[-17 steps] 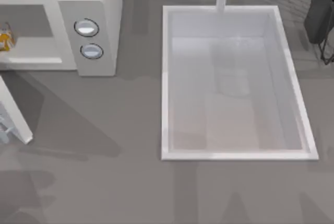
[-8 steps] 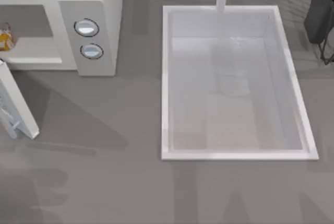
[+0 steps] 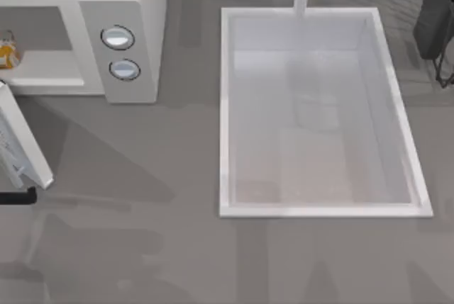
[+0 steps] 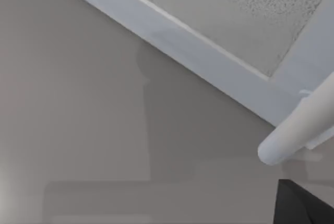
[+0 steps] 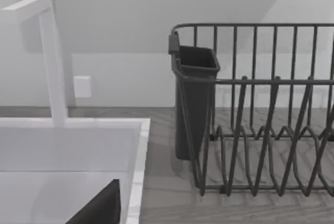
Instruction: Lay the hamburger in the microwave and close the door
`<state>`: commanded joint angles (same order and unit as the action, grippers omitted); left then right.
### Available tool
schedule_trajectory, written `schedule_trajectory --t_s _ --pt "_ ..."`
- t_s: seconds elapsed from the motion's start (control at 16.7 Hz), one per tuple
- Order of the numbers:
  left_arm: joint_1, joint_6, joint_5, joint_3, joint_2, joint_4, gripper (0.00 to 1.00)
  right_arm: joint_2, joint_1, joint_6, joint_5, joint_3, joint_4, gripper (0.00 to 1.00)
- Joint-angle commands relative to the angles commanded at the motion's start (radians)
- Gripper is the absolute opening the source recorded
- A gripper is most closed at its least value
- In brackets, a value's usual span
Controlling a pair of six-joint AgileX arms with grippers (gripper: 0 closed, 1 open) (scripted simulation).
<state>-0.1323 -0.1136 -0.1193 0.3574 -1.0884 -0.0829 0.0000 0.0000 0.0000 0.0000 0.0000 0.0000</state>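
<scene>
While the hamburger (image 3: 7, 52) is sitting inside the microwave (image 3: 120, 6) at the frame's upper left, I am seeing my left arm (image 3: 18, 195) arriving beneath the half-open door (image 3: 25, 148), so closing is starting; I cannot tell the jaws' state.

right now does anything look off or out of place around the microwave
Only the door: it stands swung open at the top view's left edge, while the hamburger already sits inside the microwave. Nothing looks spilled, tipped or damaged.
</scene>
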Motion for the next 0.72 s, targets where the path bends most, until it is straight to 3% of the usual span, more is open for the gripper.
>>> schedule_trajectory --t_s 0.18,0.72 --pt "0.058 0.051 0.045 -0.015 0.032 0.006 0.00 0.000 0.000 0.000 0.000 0.000 0.000 1.00" --pt "0.066 0.056 0.047 0.080 -0.090 0.068 0.00 0.000 0.000 0.000 0.000 0.000 0.000 1.00"
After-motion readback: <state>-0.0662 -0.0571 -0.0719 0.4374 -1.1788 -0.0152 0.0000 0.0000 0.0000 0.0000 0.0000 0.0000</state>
